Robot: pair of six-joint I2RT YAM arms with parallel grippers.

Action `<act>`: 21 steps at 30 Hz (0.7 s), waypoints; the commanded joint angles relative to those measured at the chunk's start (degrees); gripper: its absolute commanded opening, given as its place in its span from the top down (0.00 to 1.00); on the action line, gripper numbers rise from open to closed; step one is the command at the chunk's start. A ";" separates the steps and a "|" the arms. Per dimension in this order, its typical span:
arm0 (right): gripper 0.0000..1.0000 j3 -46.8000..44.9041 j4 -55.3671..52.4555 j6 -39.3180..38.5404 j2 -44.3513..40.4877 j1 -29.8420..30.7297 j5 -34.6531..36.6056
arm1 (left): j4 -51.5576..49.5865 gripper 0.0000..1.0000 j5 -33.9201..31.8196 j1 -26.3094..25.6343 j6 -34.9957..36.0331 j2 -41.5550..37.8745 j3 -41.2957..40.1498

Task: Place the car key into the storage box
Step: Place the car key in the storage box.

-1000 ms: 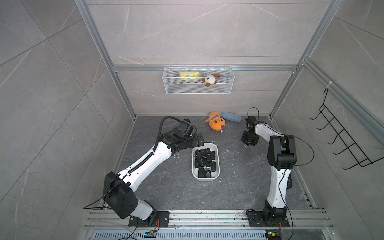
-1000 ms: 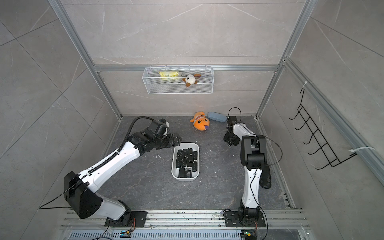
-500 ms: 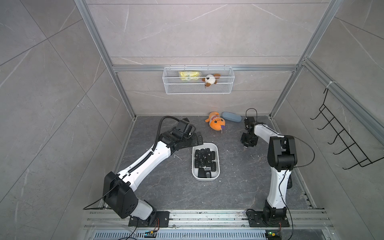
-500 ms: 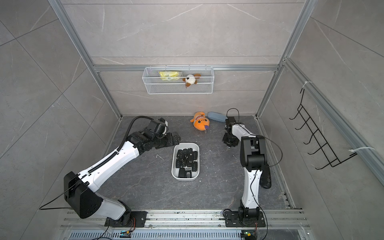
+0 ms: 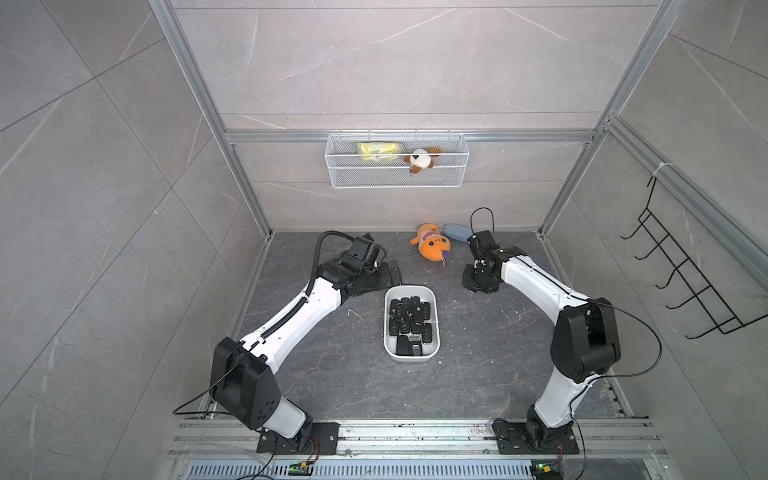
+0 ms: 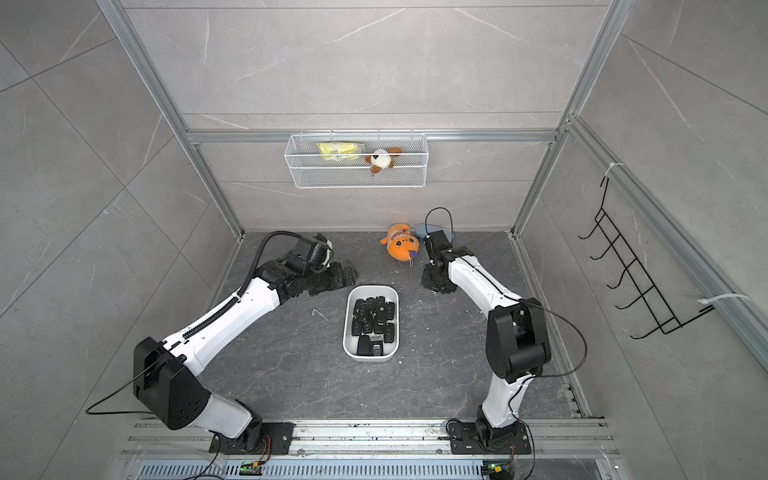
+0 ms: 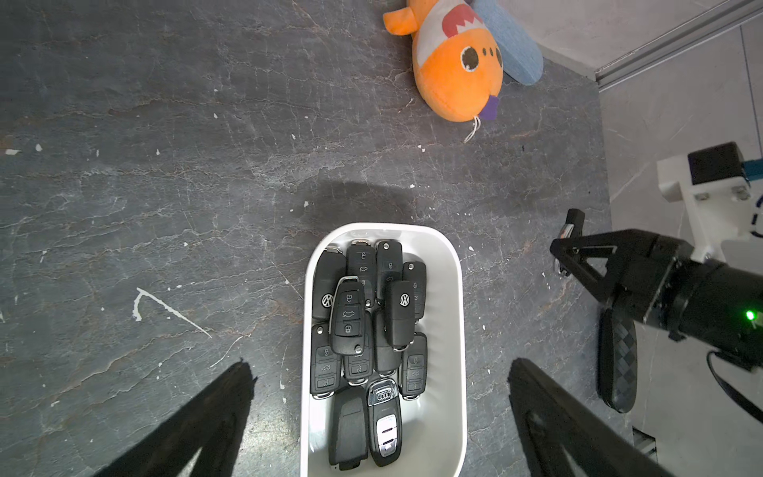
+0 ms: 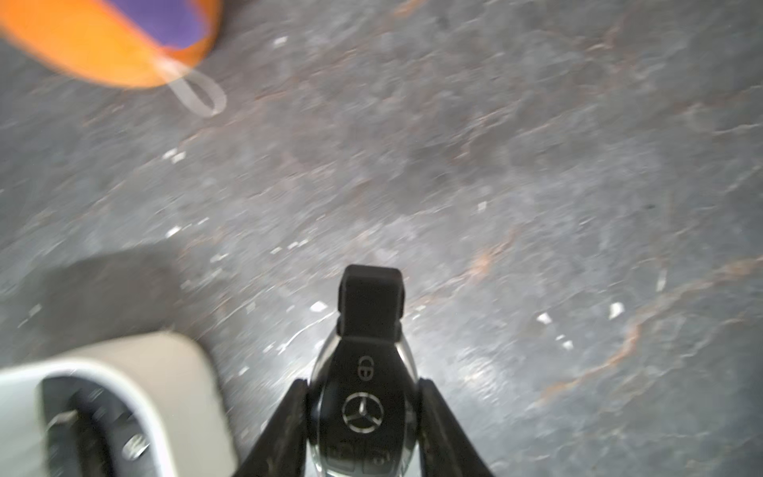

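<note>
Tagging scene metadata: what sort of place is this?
Likely a lab robot cell mocked up as an entryway: aluminium frame around tiled panels, wall hook rack, wire basket.

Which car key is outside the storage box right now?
The Mercedes-badged key, clamped in the right pincer beside the storage box. Every other key lies piled inside that white tub.

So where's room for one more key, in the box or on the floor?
The storage box is crowded with black keys; bare white shows mainly beside the silver-trimmed key. The floor is free between box and base rail. Orange plush and blue case crowd the back wall.
</note>
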 commanded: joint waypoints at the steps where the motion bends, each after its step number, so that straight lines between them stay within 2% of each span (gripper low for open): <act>1: 0.67 -2.12 -1.75 3.97 -2.82 4.22 0.10 | 0.00 0.00 0.13 0.73 -0.44 -1.28 1.13; 11: 0.66 -3.02 0.37 11.52 -1.45 20.08 0.13 | -0.82 0.00 -3.12 3.37 -2.31 -6.21 -2.87; 17: 0.66 -3.37 2.40 14.45 2.83 26.79 -1.10 | -1.22 0.00 -3.29 3.90 -3.16 -7.67 -4.63; 21: 0.66 -3.28 3.55 15.22 5.62 29.19 -2.60 | -1.36 0.00 -3.65 4.10 -3.41 -8.25 -5.35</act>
